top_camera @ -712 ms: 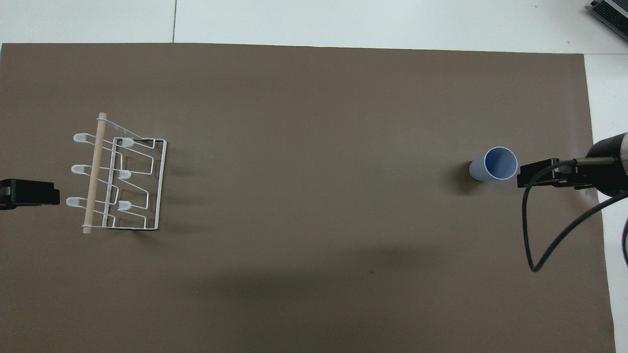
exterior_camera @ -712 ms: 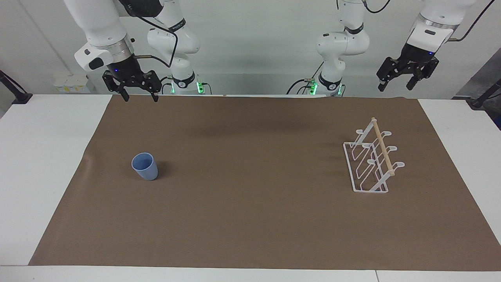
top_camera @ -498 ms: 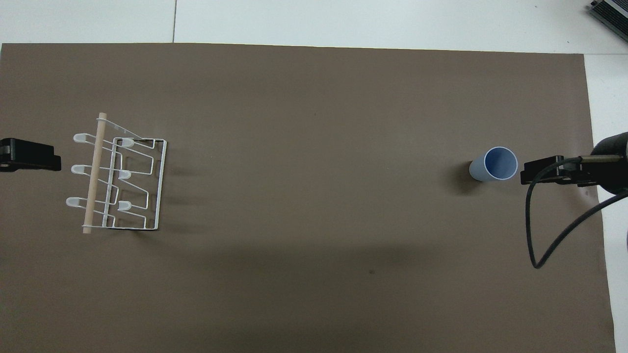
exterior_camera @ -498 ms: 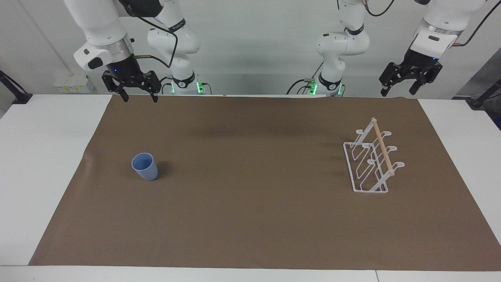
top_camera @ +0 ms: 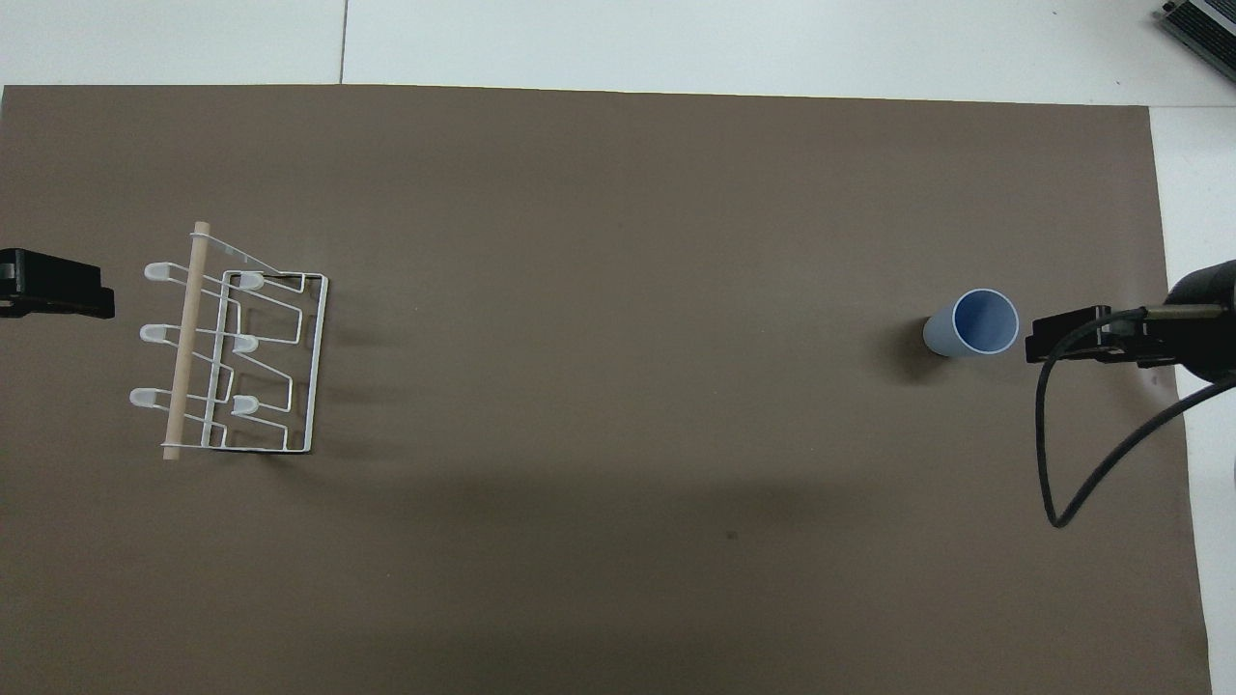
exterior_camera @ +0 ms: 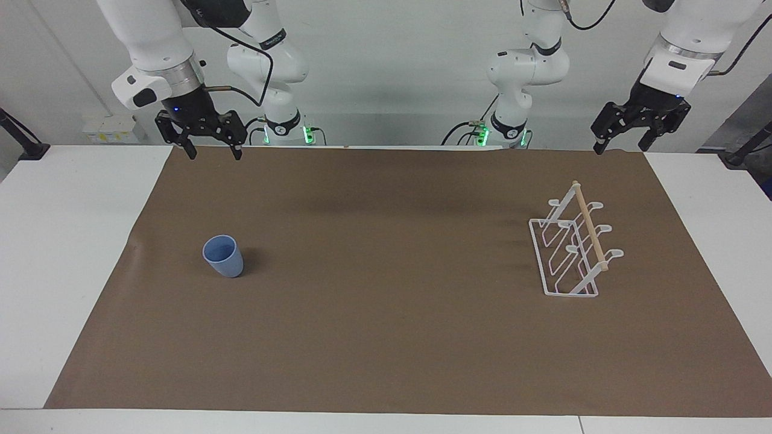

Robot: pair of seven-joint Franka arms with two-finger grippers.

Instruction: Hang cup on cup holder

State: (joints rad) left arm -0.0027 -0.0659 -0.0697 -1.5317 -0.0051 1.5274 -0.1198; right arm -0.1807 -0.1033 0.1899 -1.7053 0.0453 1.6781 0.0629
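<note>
The light blue cup (exterior_camera: 223,256) (top_camera: 971,324) stands upright, mouth up, on the brown mat toward the right arm's end of the table. The white wire cup holder (exterior_camera: 572,247) (top_camera: 232,351), with a wooden dowel across its top, stands on the mat toward the left arm's end and carries nothing. My right gripper (exterior_camera: 208,150) hangs open and empty, raised over the mat's edge by the robots, apart from the cup. My left gripper (exterior_camera: 621,144) is open and empty too, high over the mat's corner near the robots, apart from the holder.
A brown mat (exterior_camera: 386,337) covers most of the white table (exterior_camera: 66,241). A black cable (top_camera: 1048,454) loops down from the right arm. Both arm bases (exterior_camera: 283,129) stand at the table's robot end.
The left gripper has drifted a little away from the table's robot end. The right gripper has barely shifted. Cup and holder stay put.
</note>
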